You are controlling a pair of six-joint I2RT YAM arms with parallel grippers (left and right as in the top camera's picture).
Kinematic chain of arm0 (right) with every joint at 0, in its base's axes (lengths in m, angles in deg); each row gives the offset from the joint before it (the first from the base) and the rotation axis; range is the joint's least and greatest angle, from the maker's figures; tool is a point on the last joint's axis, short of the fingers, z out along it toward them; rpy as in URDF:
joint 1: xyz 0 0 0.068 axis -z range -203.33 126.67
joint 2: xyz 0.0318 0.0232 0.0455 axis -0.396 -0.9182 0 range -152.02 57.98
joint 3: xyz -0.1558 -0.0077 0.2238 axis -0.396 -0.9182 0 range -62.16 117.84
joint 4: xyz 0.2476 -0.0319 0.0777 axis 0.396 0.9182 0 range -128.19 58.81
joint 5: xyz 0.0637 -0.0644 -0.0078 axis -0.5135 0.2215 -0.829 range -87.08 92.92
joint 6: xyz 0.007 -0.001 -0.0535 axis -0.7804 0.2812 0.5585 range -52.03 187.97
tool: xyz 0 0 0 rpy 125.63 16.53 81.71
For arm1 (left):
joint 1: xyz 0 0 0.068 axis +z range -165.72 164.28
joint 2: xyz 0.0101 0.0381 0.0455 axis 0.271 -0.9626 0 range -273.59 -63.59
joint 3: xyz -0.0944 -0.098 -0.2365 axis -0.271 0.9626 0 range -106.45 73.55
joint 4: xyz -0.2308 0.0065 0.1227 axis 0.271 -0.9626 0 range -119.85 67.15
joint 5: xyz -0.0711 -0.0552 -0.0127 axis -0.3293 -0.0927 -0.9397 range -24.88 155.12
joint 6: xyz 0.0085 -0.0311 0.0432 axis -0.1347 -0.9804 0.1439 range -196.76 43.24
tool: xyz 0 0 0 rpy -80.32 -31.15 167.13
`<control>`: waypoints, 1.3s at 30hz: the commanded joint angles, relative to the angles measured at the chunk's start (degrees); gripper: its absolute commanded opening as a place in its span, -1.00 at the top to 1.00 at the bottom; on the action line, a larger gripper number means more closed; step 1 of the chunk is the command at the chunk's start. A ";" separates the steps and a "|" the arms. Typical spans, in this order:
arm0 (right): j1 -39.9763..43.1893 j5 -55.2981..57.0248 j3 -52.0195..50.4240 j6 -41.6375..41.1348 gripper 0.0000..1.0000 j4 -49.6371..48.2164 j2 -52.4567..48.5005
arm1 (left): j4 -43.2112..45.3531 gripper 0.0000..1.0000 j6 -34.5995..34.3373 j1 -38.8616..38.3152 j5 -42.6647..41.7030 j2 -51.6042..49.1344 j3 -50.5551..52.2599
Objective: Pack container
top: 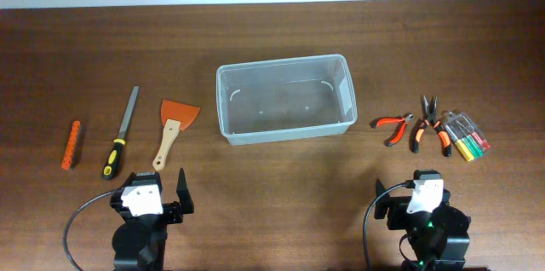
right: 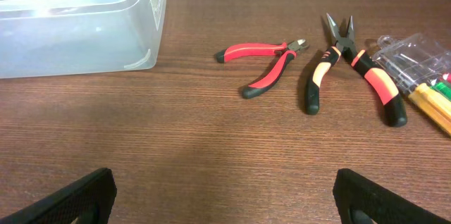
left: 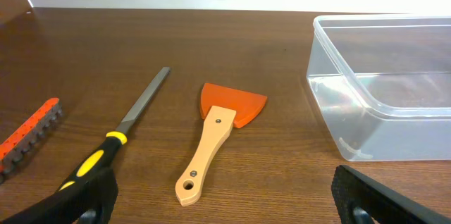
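The translucent container (top: 285, 98) stands empty at the table's middle; it also shows in the left wrist view (left: 384, 86) and the right wrist view (right: 77, 23). Left of it lie an orange scraper with a wooden handle (top: 174, 126) (left: 215, 136), a file with a black-and-yellow handle (top: 121, 133) (left: 123, 136) and an orange bit holder (top: 71, 144) (left: 28, 136). Right of it lie red cutters (top: 392, 126) (right: 264, 62), orange-black pliers (top: 428, 123) (right: 349, 65) and a clear screwdriver case (top: 467, 135) (right: 423, 69). My left gripper (top: 157, 198) (left: 225, 199) and right gripper (top: 409, 201) (right: 225, 199) are open and empty near the front edge.
The brown wooden table (top: 281, 186) ends at a white wall at the back. Both arms' bases and cables sit at the front edge.
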 commanded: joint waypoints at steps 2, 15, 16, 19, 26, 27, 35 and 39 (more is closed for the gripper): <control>0.48 -0.46 -0.31 -0.50 -0.97 -0.20 0.59 | 0.37 -0.98 -0.09 -0.22 0.61 0.55 0.74; 0.37 -0.46 -0.31 -0.50 -0.97 -0.20 0.59 | 0.37 -0.98 -0.09 -0.22 0.61 0.55 0.74; 0.37 -0.46 -0.31 -0.50 -0.97 -0.20 0.59 | 0.37 -0.98 -0.11 -0.22 0.61 0.55 0.74; 0.39 -0.46 -0.31 -0.50 -0.98 -0.20 0.59 | 0.35 -0.98 -0.09 -0.22 0.61 0.55 0.74; 0.39 -0.20 -0.31 -0.46 -0.98 -0.22 0.59 | 0.37 -0.98 -0.09 -0.22 0.61 0.55 0.74; 0.39 -0.24 -0.31 -0.46 -0.97 -0.22 0.59 | 0.37 -0.98 -0.11 -0.22 0.61 0.55 0.74; 0.39 -0.24 -0.31 -0.46 -0.97 -0.61 0.59 | 0.37 -0.98 -0.11 -0.22 0.33 0.55 0.74; 0.39 -2.47 -0.31 -0.52 -0.97 -3.43 0.59 | 1.53 -0.98 -0.11 -0.22 0.22 0.55 0.76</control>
